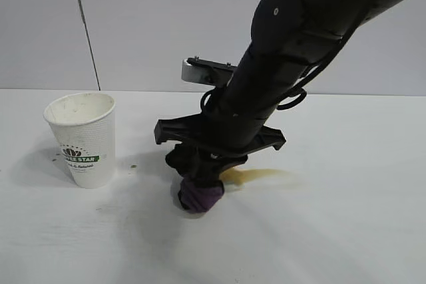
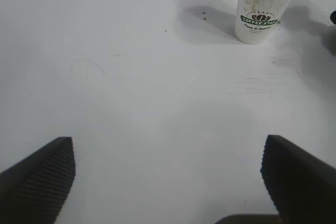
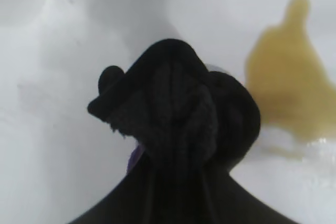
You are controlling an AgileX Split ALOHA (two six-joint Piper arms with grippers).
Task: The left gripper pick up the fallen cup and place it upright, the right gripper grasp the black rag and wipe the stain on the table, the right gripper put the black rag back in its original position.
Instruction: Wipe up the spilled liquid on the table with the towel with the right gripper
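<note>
The white paper cup (image 1: 83, 139) with its green logo band stands upright at the left of the table (image 1: 333, 231); it also shows in the left wrist view as the cup (image 2: 265, 6), far from my left gripper (image 2: 168, 177), which is open over bare tabletop. My right gripper (image 1: 200, 187) is shut on the black rag (image 1: 200, 196), whose purple patch touches the table. In the right wrist view the rag (image 3: 178, 114) bunches between the fingers, beside the amber stain (image 3: 289, 82). The stain (image 1: 256, 176) lies just right of the rag.
The thick black right arm (image 1: 293, 51) slants down from the upper right over the table's middle. A grey wall (image 1: 146, 24) stands behind the table, with a thin dark cable (image 1: 86, 31) hanging at the left. Small brown specks (image 2: 203, 14) lie near the cup.
</note>
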